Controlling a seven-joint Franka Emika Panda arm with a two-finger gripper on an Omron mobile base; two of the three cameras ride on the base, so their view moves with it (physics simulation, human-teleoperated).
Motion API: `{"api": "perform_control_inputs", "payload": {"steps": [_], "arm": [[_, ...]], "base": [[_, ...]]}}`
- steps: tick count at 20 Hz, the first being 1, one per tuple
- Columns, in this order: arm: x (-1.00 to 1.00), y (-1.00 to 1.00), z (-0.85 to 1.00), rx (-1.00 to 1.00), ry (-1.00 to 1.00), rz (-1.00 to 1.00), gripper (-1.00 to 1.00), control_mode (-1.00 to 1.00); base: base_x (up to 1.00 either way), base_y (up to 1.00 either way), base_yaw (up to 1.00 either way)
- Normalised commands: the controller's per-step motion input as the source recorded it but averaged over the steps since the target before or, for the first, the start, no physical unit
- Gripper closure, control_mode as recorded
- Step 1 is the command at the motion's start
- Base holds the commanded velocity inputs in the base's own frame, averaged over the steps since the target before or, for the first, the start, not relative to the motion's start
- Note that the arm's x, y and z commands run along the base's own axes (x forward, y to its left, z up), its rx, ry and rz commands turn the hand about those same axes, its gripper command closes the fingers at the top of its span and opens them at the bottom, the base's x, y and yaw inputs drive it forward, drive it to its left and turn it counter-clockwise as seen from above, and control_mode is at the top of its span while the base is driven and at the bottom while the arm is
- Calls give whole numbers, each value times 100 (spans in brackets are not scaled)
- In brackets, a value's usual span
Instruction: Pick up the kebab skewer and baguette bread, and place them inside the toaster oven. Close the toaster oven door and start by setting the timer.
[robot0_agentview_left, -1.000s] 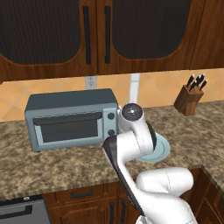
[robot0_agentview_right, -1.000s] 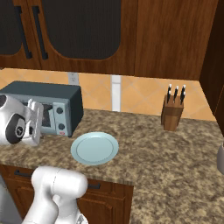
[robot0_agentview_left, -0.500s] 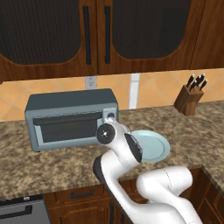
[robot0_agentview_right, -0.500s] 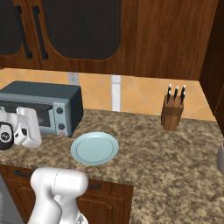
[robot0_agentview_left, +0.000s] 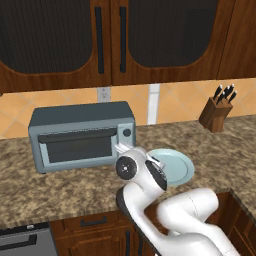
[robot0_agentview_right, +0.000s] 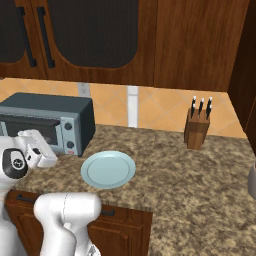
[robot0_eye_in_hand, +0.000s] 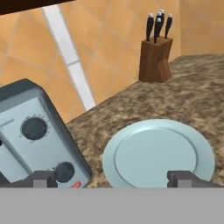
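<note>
We find the toaster oven (robot0_agentview_left: 82, 135) on the granite counter (robot0_agentview_right: 200, 175) against the back wall, its long axis along that wall and its front facing us. The toaster oven door (robot0_agentview_left: 77, 147) is shut. Just beside its knob panel lies a pale blue plate (robot0_agentview_right: 108, 169), bare. The end effector (robot0_eye_in_hand: 113, 178) hovers in front of the oven's knob panel, fingertips (robot0_eye_in_hand: 43, 178) set wide apart, gripping nothing.

My way to the toaster oven (robot0_agentview_left: 82, 135) front is open counter. A plate (robot0_agentview_right: 108, 169) lies just right of it; the knife block (robot0_agentview_right: 196, 129) stands well apart.
</note>
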Motion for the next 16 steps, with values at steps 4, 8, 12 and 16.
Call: {"api": "perform_control_inputs", "payload": {"steps": [4, 8, 12, 16], "arm": [[42, 14, -25, 2, 0, 10, -100, -100], [35, 28, -29, 1, 0, 3, -100, -100], [30, 56, -28, 0, 0, 0, -100, -100], [43, 34, -19, 0, 0, 0, -100, -100]], "base": [[0, 0, 0], [0, 0, 0], [0, 0, 0], [0, 0, 0]]}}
